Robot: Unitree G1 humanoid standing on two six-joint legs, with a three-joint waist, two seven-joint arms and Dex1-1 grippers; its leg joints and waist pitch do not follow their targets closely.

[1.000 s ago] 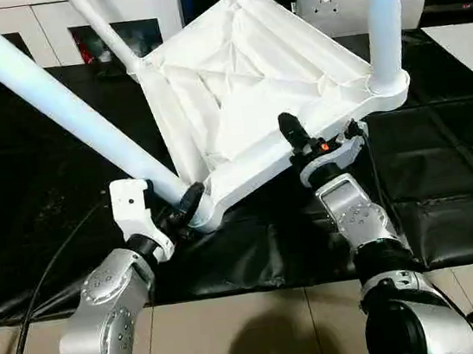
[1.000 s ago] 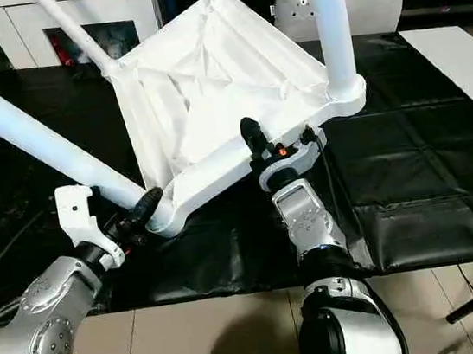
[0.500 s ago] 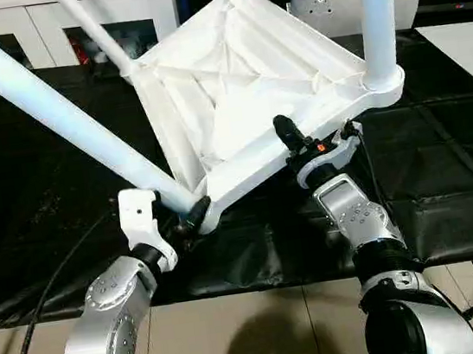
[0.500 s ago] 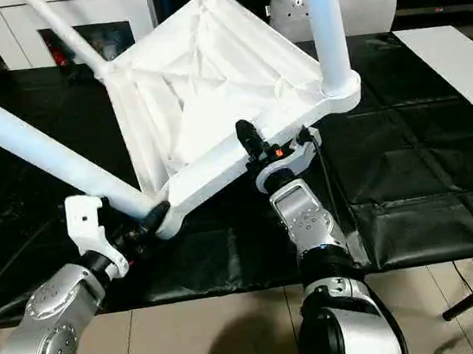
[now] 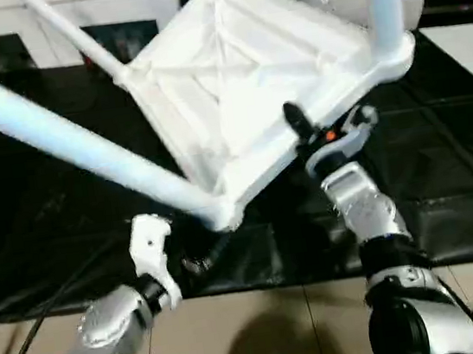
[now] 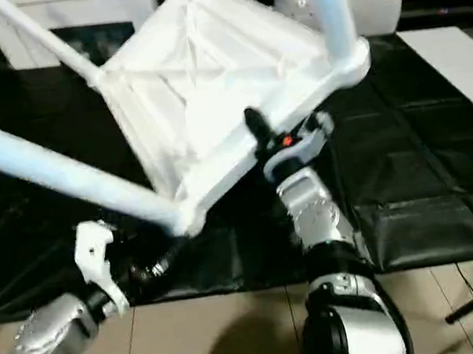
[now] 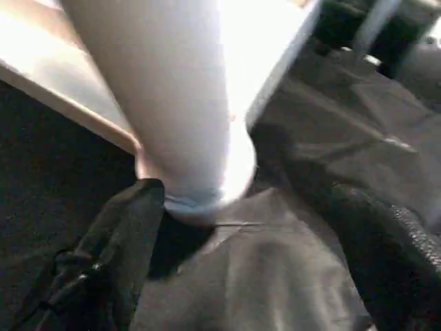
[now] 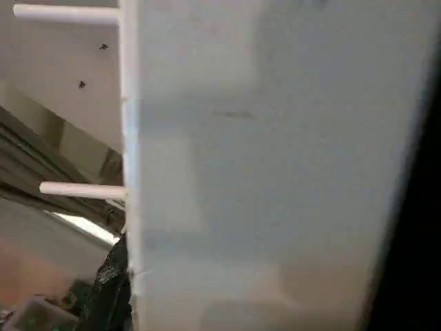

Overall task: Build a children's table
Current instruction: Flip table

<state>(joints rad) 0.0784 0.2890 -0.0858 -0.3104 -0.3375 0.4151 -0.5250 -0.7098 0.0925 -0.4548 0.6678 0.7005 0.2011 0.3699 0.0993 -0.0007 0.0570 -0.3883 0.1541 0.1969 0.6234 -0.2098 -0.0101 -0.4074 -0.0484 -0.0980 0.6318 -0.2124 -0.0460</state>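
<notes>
Tabletop (image 5: pixel 250 79) found tilted, underside up, over black work surface (image 5: pixel 444 167), legs fitted. Right gripper (image 5: pixel 304 129) clamped on near rim; left gripper (image 5: pixel 199 260) spread, apart. Likely slip, 1-sided hold.

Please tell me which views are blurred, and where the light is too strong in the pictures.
Left eye view: the moving table and arms are smeared, most along the near leg. Left wrist view: soft throughout, with the tabletop washed out to plain white by glare. Right wrist view: a flat pale surface with a fairly clear edge at its left.

Leg (image 5: pixel 84 145) passes above left hand (image 5: pixel 197 262).
</notes>
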